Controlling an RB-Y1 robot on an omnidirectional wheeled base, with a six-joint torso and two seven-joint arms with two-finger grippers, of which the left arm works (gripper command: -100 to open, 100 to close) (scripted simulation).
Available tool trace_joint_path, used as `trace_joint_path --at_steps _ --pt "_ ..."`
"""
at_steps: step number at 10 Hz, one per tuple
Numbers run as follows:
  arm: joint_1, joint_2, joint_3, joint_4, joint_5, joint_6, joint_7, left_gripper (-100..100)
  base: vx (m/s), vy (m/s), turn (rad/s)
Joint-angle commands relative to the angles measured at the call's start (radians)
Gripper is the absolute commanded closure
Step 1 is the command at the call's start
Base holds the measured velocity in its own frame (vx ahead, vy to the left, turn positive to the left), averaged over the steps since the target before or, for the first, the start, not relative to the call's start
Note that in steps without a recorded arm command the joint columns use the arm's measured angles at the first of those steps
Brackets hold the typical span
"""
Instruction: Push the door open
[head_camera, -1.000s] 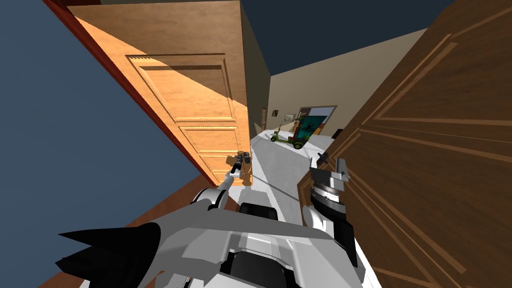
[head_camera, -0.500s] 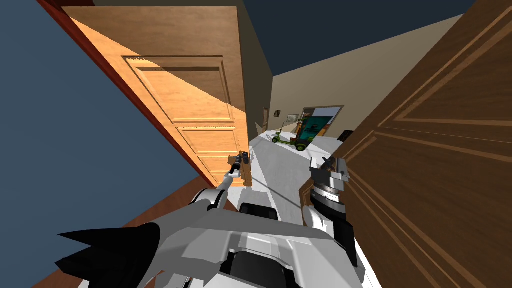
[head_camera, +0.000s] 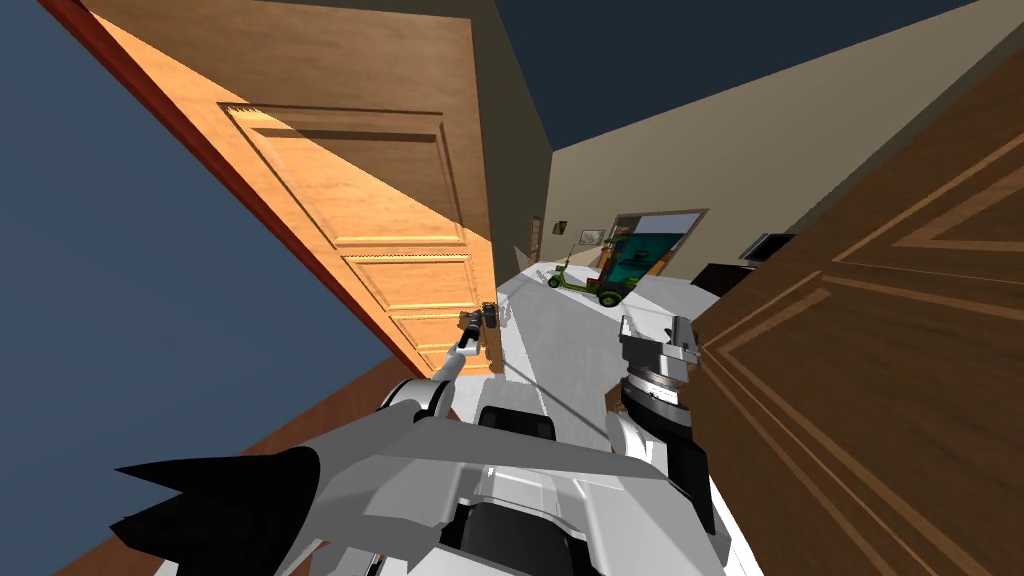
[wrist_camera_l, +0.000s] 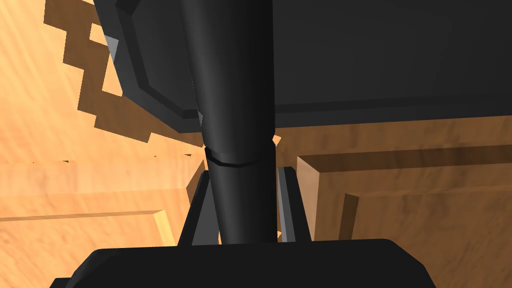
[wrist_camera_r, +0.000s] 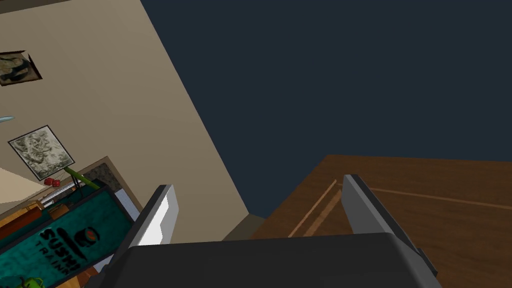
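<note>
**A:** Door, position?

**B:** Light orange panelled door (head_camera: 400, 220), on my left, standing well open. The white floor (head_camera: 560, 345) of the hallway runs past its free edge.

**A:** Grip?

**B:** Left gripper (wrist_camera_l: 245, 172) is clamped on the door's dark handle (wrist_camera_l: 240, 125), with a finger pressing each side. Right gripper (wrist_camera_r: 259, 182) is spread and holds nothing, just beside a dark brown door (head_camera: 870, 380).

**A:** Progress?

**B:** Mostly done, by my reading, as the gap looks passable. What's left is perhaps a last shove wider, then letting go of the handle.
</note>
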Motion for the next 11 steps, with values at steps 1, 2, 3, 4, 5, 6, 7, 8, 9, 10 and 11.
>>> trace_joint_path --at_steps 1,2,3,4,5,6,7,8,9,10,11 --pt "-0.011 0.012 0.006 0.018 0.000 -0.011 0.002 100 0.186 -0.075 0.097" --pt "-0.011 0.015 0.010 0.020 0.000 -0.012 0.004 100 0.197 -0.057 0.120" --pt "-0.011 0.018 0.013 0.021 0.000 -0.013 0.005 100 0.196 -0.049 0.134" --pt "-0.011 0.021 0.017 0.023 -0.001 -0.013 0.006 100 0.177 -0.050 0.134" --pt "-0.011 0.025 0.020 0.025 -0.001 -0.014 0.008 100 0.176 -0.077 0.117" --pt "-0.011 0.028 0.024 0.026 -0.001 -0.015 0.009 100 0.188 -0.104 0.147" --pt "-0.011 0.031 0.028 0.028 -0.001 -0.016 0.011 100 0.204 -0.097 0.146" --pt "-0.011 0.035 0.032 0.030 -0.002 -0.016 0.012 100 0.210 -0.095 0.169" --pt "-0.011 0.038 0.036 0.032 -0.002 -0.017 0.014 100 0.187 -0.111 0.132" --pt "-0.011 0.042 0.040 0.033 -0.002 -0.018 0.015 100 0.171 -0.109 0.137" --pt "-0.011 0.046 0.044 0.035 -0.003 -0.019 0.017 100 0.178 -0.092 0.151"
